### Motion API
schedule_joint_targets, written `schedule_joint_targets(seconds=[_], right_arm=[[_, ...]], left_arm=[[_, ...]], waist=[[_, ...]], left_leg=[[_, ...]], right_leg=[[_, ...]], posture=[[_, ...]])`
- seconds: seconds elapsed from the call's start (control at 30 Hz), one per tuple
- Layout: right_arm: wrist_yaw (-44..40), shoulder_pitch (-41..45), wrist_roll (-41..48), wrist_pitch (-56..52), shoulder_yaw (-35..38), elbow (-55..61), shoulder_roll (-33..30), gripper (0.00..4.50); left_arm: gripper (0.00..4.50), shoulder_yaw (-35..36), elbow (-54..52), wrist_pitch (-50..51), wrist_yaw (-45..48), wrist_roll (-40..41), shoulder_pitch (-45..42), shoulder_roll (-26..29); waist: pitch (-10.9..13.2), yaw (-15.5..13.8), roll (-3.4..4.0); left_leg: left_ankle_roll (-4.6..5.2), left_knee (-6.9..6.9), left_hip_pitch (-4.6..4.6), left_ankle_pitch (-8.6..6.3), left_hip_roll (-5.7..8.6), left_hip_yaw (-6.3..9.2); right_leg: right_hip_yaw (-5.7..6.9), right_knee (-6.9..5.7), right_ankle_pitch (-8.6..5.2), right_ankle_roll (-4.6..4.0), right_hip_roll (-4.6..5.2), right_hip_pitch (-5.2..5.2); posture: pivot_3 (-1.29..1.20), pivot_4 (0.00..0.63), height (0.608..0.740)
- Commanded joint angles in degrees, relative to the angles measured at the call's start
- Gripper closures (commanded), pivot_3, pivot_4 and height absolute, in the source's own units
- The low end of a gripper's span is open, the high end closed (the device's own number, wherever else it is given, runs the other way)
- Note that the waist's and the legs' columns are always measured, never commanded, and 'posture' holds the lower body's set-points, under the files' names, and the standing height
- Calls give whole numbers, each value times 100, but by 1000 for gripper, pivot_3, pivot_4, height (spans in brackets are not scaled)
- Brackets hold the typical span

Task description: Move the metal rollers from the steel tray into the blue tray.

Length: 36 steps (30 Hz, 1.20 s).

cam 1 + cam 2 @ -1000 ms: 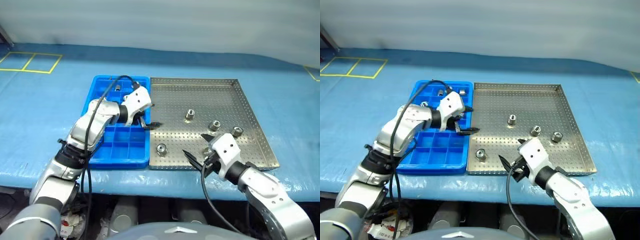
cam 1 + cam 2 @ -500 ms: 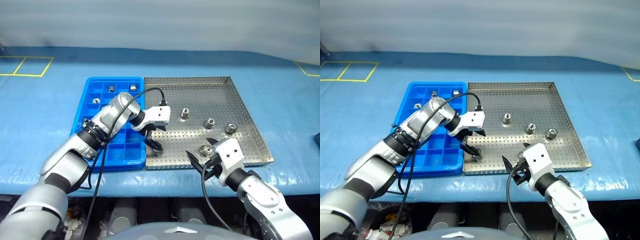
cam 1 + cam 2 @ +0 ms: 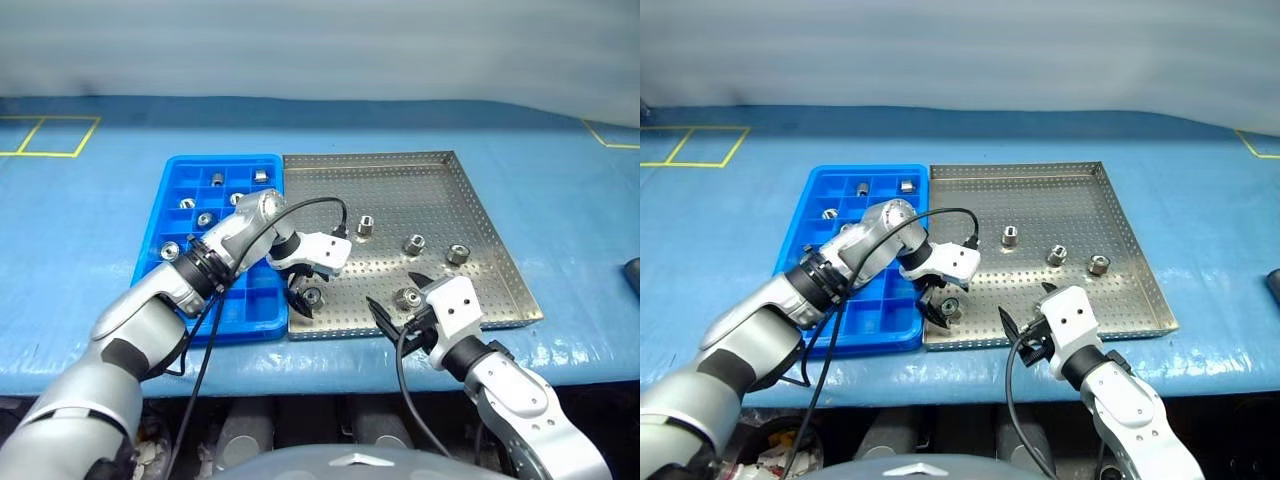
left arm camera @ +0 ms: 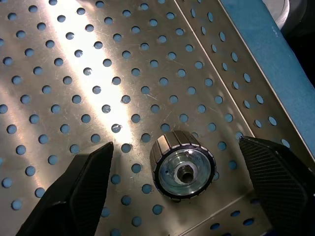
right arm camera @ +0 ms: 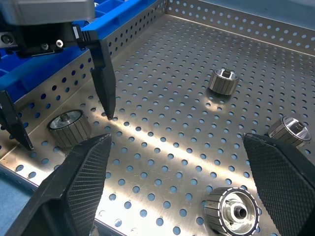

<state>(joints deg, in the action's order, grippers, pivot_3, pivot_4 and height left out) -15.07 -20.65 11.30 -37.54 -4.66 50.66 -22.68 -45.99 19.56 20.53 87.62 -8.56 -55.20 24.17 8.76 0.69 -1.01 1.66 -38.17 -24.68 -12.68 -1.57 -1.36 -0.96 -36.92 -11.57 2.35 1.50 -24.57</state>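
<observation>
Evidently the left end effector [image 4: 179, 184], fingers spread wide, straddled a small ribbed silver roller [image 4: 183, 167] beside the perforated steel tray's rim [image 4: 231, 64]; an off-centre squeeze risked flicking it aside.

Your left arm [image 3: 160, 300] is brushed silver-grey metal in rounded segments, with black rings at the joints and a ribbed black collar near the wrist. A white boxy housing caps it, carrying the left end effector [image 3: 303, 297]: two thin black tapered fingers [image 5: 106, 83]. A black cable loops from that housing back along the forearm. Your right arm [image 3: 520, 395] has the same build: silver shells, black joint band, white angular wrist block, black cable hanging beneath. On the right end effector [image 3: 398, 312], the finger pads [image 5: 81, 184] are broad black wedges with a fine diamond-knurled texture.
</observation>
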Motion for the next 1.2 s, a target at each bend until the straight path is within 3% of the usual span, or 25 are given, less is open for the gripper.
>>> schedule_joint_targets(seconds=[0.03, 0.1, 0.2, 0.43, 0.63, 0.8, 1.07, 1.2], right_arm=[[-1, 39, -43, 186, 22, 96, 18, 0], [4, 51, -53, 202, 16, 83, 26, 0], [14, 40, -75, 247, 24, 70, 39, 0], [0, 59, -96, 275, 60, 63, 47, 0], [-69, 171, -77, 234, 59, 51, -3, 0], [-216, 406, -42, 131, 13, 69, -117, 0], [-597, 1310, 71, -88, -333, -228, -290, 0], [-907, 2035, 98, -90, -731, -580, -320, 0]], left_arm=[[56, -58, 43, -275, 69, -253, -146, -66], [56, -52, 71, -341, 90, -325, -152, -101], [637, -28, 71, -387, 152, -399, -162, -186], [2806, 61, 15, -444, 224, -471, -114, -257], [2804, 724, -142, 44, -10, 1, -172, -525], [2804, 2340, -449, 1107, -1179, 866, -16, -836], [2804, 4405, -2660, 2287, -3371, 1717, 1501, -882], [2804, 4799, -4045, 2636, -4007, 1804, 2425, -568]], waist=[[0, -1, 0], [0, 0, 0], [0, 1, 0], [0, -1, 0], [0, -8, 0], [0, 6, 1], [-1, -45, 4], [1, -136, 2]], left_leg=[[0, 0, 1, 0, -1, 0], [0, 0, 1, 0, -1, 0], [0, 0, 1, 0, -1, 0], [0, -1, 0, 0, 0, 0], [0, -4, -2, 0, -1, 1], [1, -7, -3, 0, -2, 3], [0, 0, 14, 1, -6, 5], [-1, -3, 13, 2, -6, 3]], right_leg=[[0, 0, 0, 0, 0, 0], [0, -1, 0, 0, -2, 0], [0, -1, 0, 0, -2, 0], [-1, -1, 0, 0, -1, 0], [-1, -2, 0, 1, -1, 0], [0, -3, 2, 4, -1, 1], [-4, -19, 3, 6, -12, 4], [-5, -15, 5, 9, -4, 7]], posture=[[-28, 150, 740], [-30, 150, 740], [-35, 150, 740], [-35, 150, 740], [-13, 150, 740], [13, 150, 740], [106, 150, 740], [153, 150, 740]])
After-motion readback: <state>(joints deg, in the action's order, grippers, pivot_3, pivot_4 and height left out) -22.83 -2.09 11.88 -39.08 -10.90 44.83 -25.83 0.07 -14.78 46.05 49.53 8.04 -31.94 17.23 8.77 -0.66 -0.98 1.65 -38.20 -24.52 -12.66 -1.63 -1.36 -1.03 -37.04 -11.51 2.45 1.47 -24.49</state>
